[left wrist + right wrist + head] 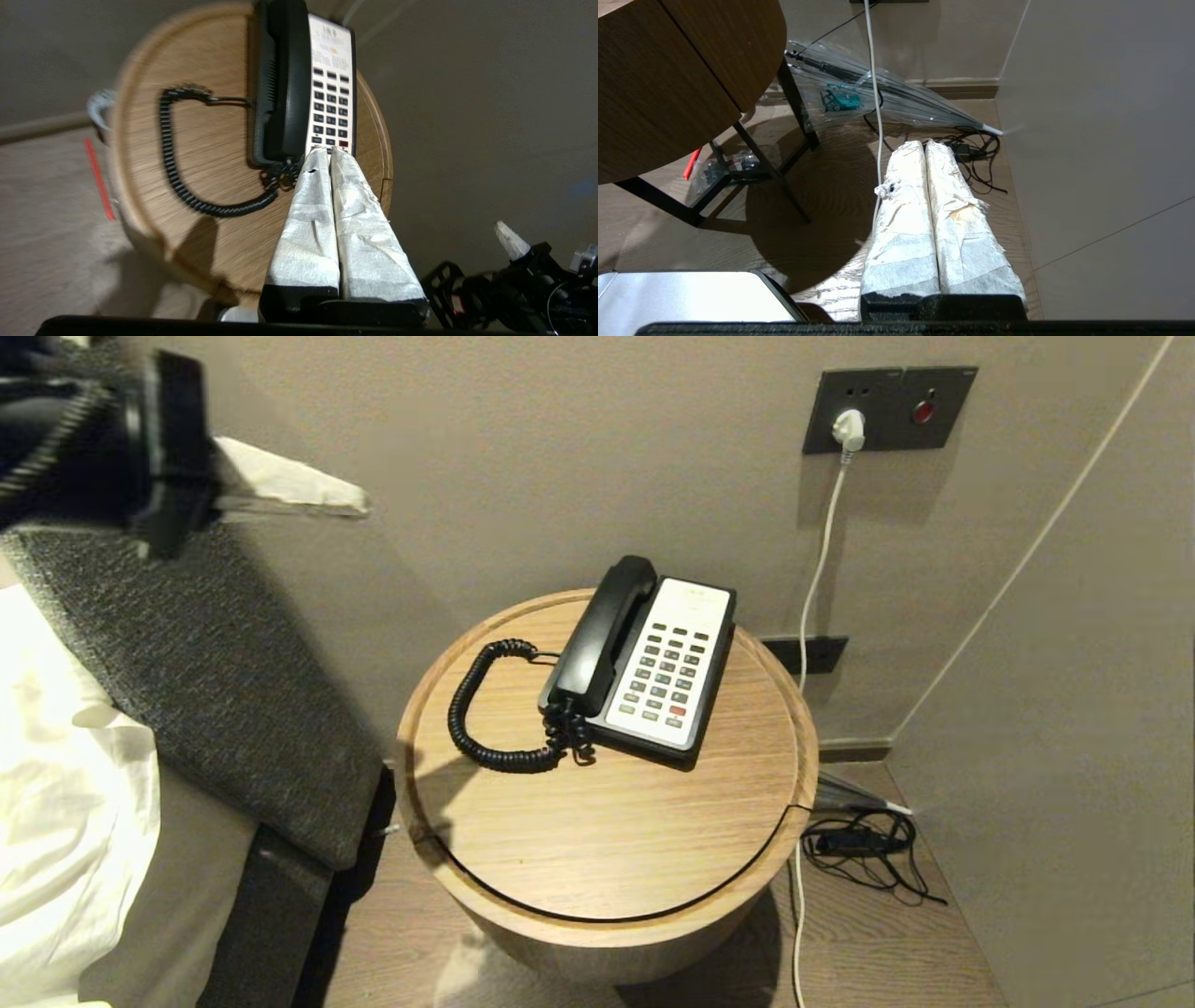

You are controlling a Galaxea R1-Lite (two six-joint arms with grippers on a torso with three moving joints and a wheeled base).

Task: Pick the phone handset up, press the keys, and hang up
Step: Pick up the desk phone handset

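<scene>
The black phone handset [602,630] lies in its cradle on the left side of the phone base, with its coiled cord [485,714] looping over the round wooden table [597,831]. The keys [667,674], dark grey with one red, sit in the white faceplate. The handset [282,79] and keys [331,109] also show in the left wrist view. My left gripper [359,509] is raised at the upper left, well away from the phone; its white-wrapped fingers are shut and empty, as the left wrist view [327,149] shows. My right gripper [924,143] is shut and empty, low beside the table above the floor.
A white cable [822,551] runs from a wall socket [887,409] down past black wires [864,845] on the floor at the right. A grey padded headboard [205,681] and white bedding [65,821] stand at the left. A clear folded umbrella [887,100] lies beside the table.
</scene>
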